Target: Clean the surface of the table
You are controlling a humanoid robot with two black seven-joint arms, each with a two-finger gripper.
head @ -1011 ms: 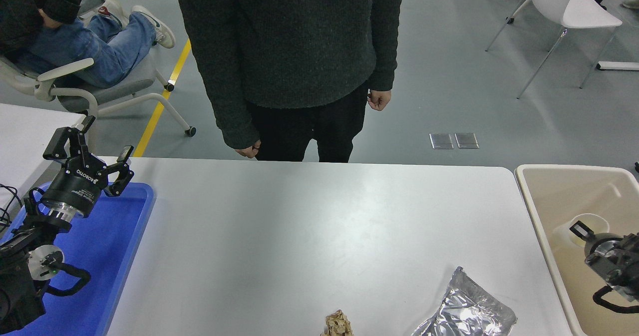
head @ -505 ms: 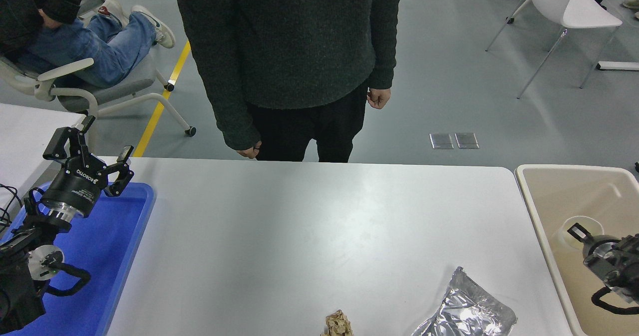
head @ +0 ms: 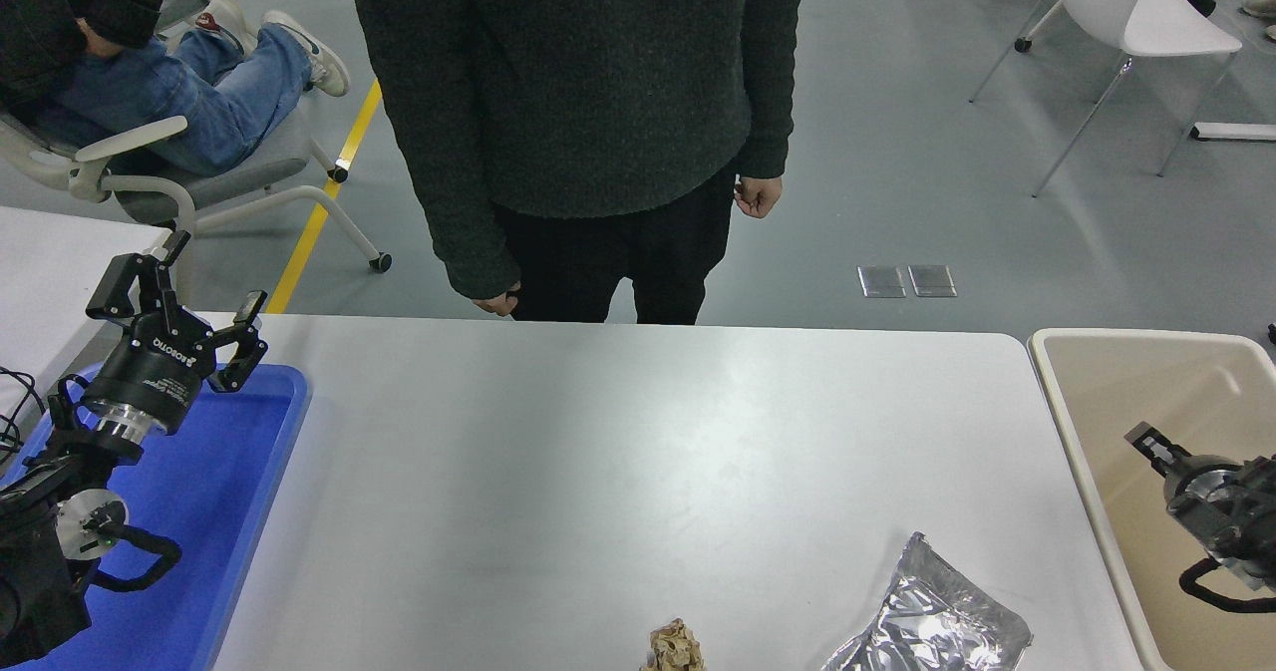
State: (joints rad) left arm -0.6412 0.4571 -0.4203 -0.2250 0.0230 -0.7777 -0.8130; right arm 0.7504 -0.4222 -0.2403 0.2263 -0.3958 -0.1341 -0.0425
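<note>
1. The white table surface (head: 618, 452) spreads left of the right gripper (head: 1146, 440), which hangs over the beige bin (head: 1082, 422) off the right edge (finger spread unclear); a foil bag (head: 927, 621) and crumpled brown paper (head: 675, 647) lie at the near edge.
2. The right gripper has shifted slightly back over the bin since a second ago; the left gripper (head: 184, 297), fingers spread and empty, stays parked above the blue tray (head: 269, 452).

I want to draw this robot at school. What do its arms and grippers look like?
Both arms are black. The left gripper has jointed black fingers on a round black body with white lettering and a shiny silver ring below it. Looping black cables and a pale round disc sit lower on that arm. The right gripper is black too, with a silvery metal collar and a curled black cable.
</note>
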